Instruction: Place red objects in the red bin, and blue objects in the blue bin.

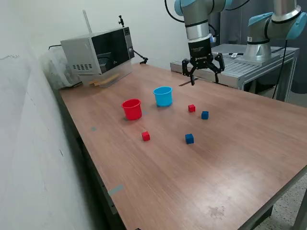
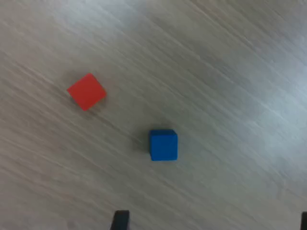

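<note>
My gripper [image 1: 205, 78] hangs open and empty, high above the table and farther back than the cubes. The red bin [image 1: 132, 109] and the light blue bin [image 1: 163, 96] stand side by side on the wooden table. One red cube [image 1: 192, 108] lies beside a dark blue cube [image 1: 205, 115], at the blue bin's exterior-view right. A second red cube [image 1: 146, 136] and a second blue cube [image 1: 189, 138] lie nearer the front. The wrist view shows a red cube [image 2: 87, 91] and a blue cube [image 2: 163, 144] on bare wood, with a dark fingertip [image 2: 120, 220] at the frame's edge.
A microwave [image 1: 98, 50] sits at the back on the exterior view's left, with wooden slats under it. A second robot arm [image 1: 268, 28] stands on a metal stand [image 1: 240, 67] behind the table. A wall runs along the exterior view's left.
</note>
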